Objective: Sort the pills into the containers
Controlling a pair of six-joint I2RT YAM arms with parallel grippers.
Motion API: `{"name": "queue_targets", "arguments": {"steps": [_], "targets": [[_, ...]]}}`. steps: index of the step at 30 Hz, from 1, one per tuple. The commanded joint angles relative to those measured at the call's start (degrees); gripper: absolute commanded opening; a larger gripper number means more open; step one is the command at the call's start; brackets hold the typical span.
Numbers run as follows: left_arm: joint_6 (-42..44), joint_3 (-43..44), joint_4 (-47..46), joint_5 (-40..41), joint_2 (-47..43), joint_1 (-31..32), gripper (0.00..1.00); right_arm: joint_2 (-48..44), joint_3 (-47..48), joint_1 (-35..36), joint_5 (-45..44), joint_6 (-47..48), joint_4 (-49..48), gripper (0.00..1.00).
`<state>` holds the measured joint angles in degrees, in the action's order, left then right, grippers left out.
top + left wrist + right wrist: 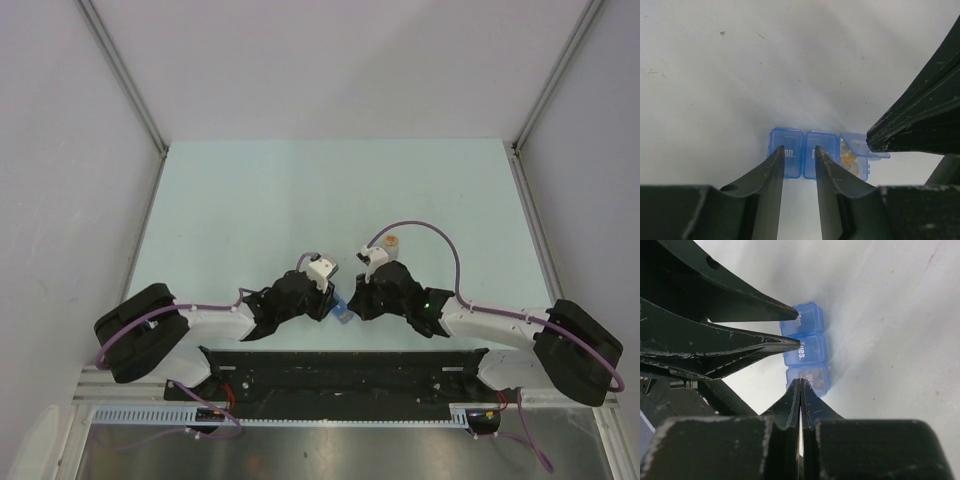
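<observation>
Three joined compartments made up the blue pill box (343,313), lying toward 6 o'clock on the table (300,190). The left gripper (798,150) stood partly open, gripping nothing, tips braced against two compartments. The right gripper (800,381), fully closed and empty, nosed the 3 o'clock compartment holding yellow pills (846,157). Probably lid work; next, a steady press without shoving the box.

Translucent blue three-cell pill box (790,145), lying flat.
I see it near six o'clock overhead; orange pills (846,159) in its three-o'clock end cell, left wrist view.
</observation>
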<state>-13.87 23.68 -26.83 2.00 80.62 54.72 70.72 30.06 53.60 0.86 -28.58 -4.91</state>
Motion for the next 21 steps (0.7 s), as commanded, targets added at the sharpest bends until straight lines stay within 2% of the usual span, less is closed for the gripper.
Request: {"name": "queue_targets", "arguments": {"steps": [1,21], "targets": [[1.04,-1.18,3.63,0.46,1.21,0.74,0.36,1.00,-0.09,0.89,-0.69,-0.78,-3.71,0.00],[0.51,-1.45,3.80,0.81,1.47,1.09,0.36,4.95,-0.36,4.67,-3.85,-2.27,-5.11,0.00]]}}
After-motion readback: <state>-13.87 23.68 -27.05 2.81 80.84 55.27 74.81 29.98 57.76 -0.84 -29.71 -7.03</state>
